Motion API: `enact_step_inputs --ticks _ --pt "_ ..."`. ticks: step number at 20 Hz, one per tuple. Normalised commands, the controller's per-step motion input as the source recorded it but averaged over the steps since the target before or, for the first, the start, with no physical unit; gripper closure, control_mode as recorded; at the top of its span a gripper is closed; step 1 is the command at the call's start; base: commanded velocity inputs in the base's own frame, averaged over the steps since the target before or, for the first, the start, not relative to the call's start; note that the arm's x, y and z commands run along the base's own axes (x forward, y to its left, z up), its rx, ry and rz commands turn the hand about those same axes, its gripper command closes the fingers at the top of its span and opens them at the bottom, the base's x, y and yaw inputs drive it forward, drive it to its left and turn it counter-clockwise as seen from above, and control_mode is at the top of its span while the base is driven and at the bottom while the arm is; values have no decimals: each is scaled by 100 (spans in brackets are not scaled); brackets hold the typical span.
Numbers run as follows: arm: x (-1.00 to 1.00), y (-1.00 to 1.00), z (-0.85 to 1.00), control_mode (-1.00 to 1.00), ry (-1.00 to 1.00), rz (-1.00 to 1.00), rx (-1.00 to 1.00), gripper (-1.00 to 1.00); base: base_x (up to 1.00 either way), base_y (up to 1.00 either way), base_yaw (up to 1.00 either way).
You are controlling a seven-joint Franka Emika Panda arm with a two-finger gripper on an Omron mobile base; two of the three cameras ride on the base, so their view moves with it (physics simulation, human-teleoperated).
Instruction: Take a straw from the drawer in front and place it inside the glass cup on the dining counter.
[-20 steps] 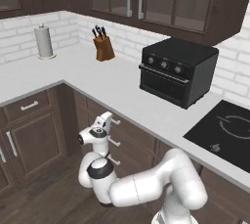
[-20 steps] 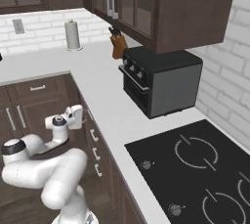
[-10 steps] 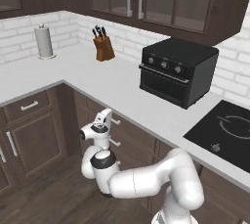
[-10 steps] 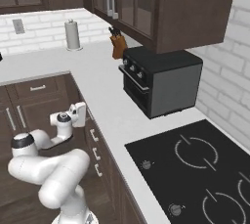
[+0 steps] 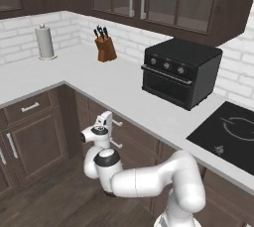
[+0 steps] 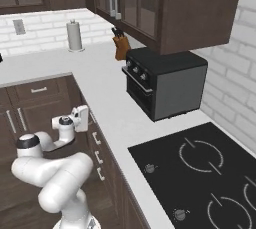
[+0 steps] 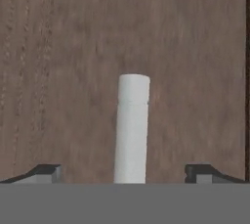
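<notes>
The fingers (image 7: 125, 171) stand wide and empty, straddling the drawer's silver bar handle (image 7: 131, 129), which runs from 6 toward 12 o'clock between them. The drawer (image 7: 63, 71) front is shut, likely hiding the straw.

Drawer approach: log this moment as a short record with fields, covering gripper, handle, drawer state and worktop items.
gripper: gripper open, fingertips either side of the handle
handle: silver bar handle between the jaws, not yet clamped
drawer: drawer front close ahead, looks shut
straw: not yet taken
worktop: toaster oven, knife block, paper towel roll, cooktop
</notes>
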Motion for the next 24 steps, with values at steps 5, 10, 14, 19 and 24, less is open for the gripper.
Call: enact_step_inputs --ticks 5,10,14,19,24 --pt "8 -9 -62 -100 0 0 -13 -100 0 0 0" --pt "13 -27 -52 -100 0 -2 -12 100 0 0 0" --pt "1 -23 -42 -100 0 -2 -8 100 0 0 0" --pt "-19 -1 -29 -100 0 -5 -2 100 0 0 0" --pt "-46 9 -15 -100 -5 -4 -2 100 0 0 0"
